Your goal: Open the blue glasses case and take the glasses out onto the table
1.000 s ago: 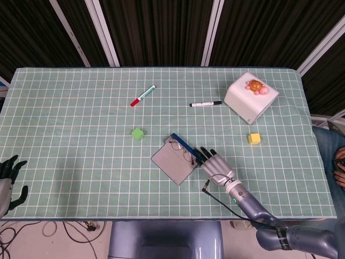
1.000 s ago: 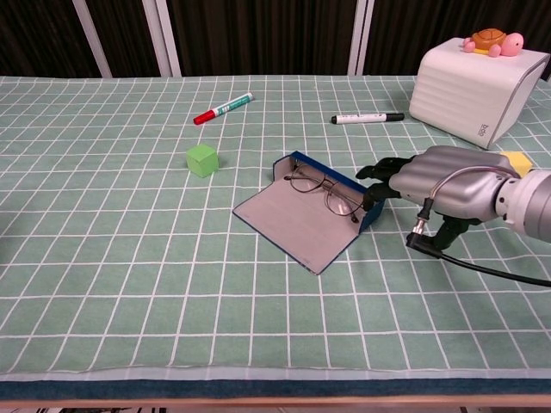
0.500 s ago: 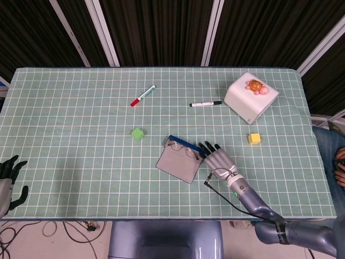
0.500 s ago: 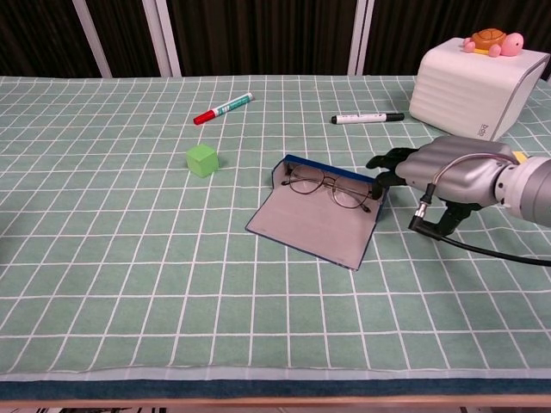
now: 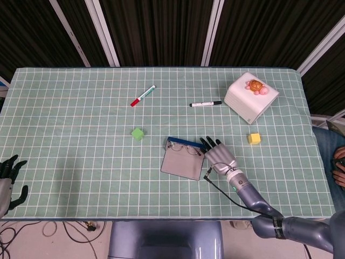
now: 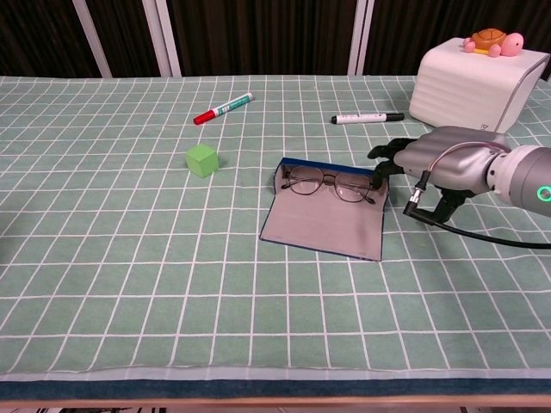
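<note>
Glasses lie in the blue glasses case, already open mid-table, but the case is still being turned straight before the lifting out; the right hand turns it with fingertips against the case's right end, holding nothing, while the left hand hangs spread and idle.

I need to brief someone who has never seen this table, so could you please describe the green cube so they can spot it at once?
Start at the open blue glasses case near the table's middle. Left of it, alone on the green grid cloth, sits the green cube. The only other cube is yellow and lies on the opposite side, near the white box.
</note>
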Motion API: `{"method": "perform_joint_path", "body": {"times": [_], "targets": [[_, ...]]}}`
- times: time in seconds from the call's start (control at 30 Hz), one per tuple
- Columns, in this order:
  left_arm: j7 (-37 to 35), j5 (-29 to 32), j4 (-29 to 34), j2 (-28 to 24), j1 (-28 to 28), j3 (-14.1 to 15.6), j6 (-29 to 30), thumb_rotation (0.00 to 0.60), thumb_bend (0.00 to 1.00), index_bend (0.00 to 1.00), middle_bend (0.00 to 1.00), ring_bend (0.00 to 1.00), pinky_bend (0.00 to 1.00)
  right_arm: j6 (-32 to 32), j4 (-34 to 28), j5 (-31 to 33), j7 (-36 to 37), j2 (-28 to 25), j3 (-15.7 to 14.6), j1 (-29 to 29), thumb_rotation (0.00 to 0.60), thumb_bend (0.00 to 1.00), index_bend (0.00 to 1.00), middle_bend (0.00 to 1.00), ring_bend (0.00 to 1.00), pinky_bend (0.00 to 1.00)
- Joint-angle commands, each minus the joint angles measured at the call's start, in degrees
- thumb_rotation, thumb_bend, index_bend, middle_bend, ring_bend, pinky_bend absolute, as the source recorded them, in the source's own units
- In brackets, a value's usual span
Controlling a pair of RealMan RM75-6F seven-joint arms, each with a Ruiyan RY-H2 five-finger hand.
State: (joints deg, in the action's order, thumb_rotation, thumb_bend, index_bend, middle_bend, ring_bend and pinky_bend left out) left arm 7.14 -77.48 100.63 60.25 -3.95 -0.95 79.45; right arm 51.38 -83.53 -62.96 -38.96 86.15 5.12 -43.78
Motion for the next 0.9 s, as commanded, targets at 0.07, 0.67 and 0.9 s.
{"method": "perform_joint_path", "body": {"times": [0.07,0.67,0.9], "targets": [[0.01,-0.05,0.00,0.00,0.00,0.01,0.02,0.600,0.47,0.13,0.00,0.00,0.02,-0.09,0.41,0.77,-0.09,0.22,0.43,-0.44,0.600,0.47,0.27,0.00,0.02,0.23],[0.11,0.11,-0.12,0.05,-0.02,-0.06,0.03,0.600,0.47,0.13,0.00,0.00,0.02,0.10,1.81,3.76,-1.66,0.83,1.35,-2.31,0.600,0.48,0.27,0.00,0.02,0.23],[0.10,0.09,-0.12,0.05,-0.02,-0.09,0.09,0.600,0.47,0.12,0.00,0.00,0.02,-0.24,1.43,5.41,-2.23,0.69,1.22,-2.80,0.600,0.48,0.27,0.00,0.02,0.23]]}}
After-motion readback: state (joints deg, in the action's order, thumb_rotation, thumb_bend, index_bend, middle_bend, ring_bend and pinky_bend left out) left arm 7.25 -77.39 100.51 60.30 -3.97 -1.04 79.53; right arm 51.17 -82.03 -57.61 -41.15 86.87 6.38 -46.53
